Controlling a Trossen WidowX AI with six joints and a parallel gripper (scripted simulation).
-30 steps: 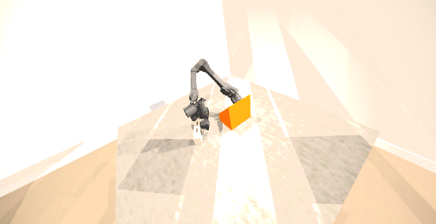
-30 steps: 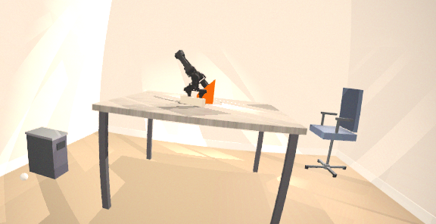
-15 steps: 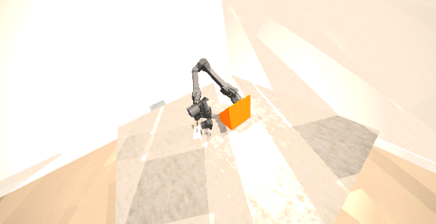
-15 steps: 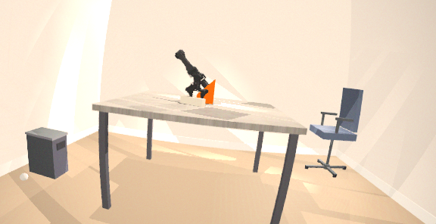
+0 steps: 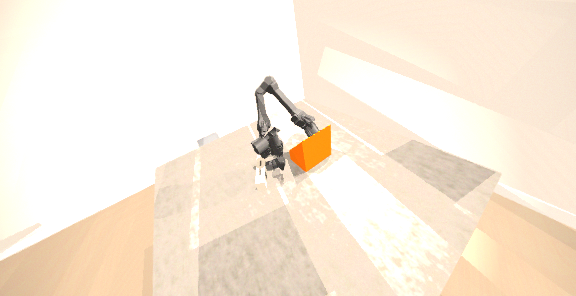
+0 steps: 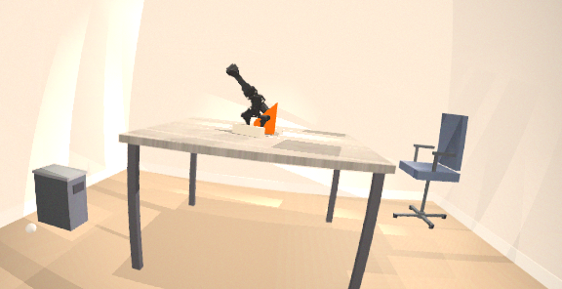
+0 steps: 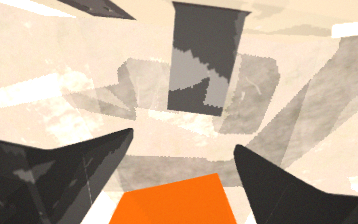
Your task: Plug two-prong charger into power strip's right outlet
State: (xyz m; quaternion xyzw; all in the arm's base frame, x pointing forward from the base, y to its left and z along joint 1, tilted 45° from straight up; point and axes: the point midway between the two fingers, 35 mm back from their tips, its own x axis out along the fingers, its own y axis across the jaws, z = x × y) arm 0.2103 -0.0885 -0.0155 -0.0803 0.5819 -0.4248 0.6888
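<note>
My gripper (image 5: 275,164) (image 7: 183,140) is open and empty, low over the table. A dark grey block (image 7: 200,45), which looks like the charger body, shows in the wrist view beyond the fingertips, between two finger-shaped shadows. Its prongs cannot be made out. The pale power strip (image 5: 260,176) (image 6: 248,130) lies beside the gripper. In the wrist view its pale top (image 7: 290,15) seems to run along the upper edge, with part of one dark outlet (image 7: 97,7) at the upper left. The other outlet is not seen.
An orange wedge-shaped block (image 5: 316,149) (image 6: 271,120) stands close beside the gripper. An orange surface (image 7: 175,202), likely the same block, shows low between the fingers. The table (image 5: 240,262) (image 6: 195,144) carries strong light patches and shadows. A chair (image 6: 429,170) and a bin (image 6: 55,202) stand on the floor.
</note>
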